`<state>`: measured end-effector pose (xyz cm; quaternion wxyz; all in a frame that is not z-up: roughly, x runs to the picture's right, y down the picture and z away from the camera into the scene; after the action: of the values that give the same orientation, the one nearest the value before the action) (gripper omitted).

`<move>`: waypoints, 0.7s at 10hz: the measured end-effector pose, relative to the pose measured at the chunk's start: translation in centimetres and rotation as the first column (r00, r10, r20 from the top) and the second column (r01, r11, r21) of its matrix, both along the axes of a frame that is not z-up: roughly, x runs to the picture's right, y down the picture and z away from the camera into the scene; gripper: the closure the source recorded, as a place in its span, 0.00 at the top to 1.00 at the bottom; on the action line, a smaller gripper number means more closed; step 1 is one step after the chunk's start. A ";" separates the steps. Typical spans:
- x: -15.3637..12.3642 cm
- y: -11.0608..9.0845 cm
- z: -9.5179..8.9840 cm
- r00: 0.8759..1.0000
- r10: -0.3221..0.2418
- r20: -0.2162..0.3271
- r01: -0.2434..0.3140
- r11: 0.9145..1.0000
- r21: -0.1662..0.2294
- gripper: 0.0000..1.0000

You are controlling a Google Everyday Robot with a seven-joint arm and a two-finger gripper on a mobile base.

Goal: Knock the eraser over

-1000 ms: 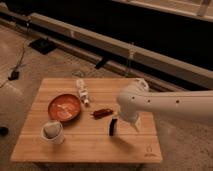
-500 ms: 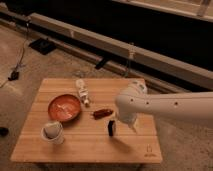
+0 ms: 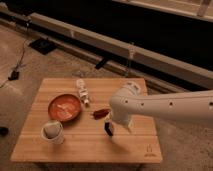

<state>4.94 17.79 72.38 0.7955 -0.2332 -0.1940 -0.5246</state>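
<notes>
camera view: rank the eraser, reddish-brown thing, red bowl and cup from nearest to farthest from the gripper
The gripper hangs over the table's right-middle.
1. eraser: right beside it, at the fingers.
2. reddish-brown object: just up-left.
3. red bowl: farther left.
4. cup: front-left corner, farthest.

Dim, warm light (jaws shadowed above the table (image 3: 137, 146)).

A thick white arm (image 3: 165, 105) with small dark dots is seen. A rounded joint tops it. The gripper (image 3: 111, 125) hangs below, white too.
</notes>
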 end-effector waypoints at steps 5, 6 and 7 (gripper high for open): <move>-2.5 0.7 -0.3 0.992 -0.075 0.096 0.078 0.997 -0.024 0.80; -2.5 0.2 -0.1 0.994 -0.065 0.089 0.067 0.998 -0.017 0.80; -1.7 -0.5 0.6 0.996 -0.054 0.074 0.055 0.998 -0.014 0.80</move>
<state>3.27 17.34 72.95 0.7712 -0.2252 -0.2211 -0.5529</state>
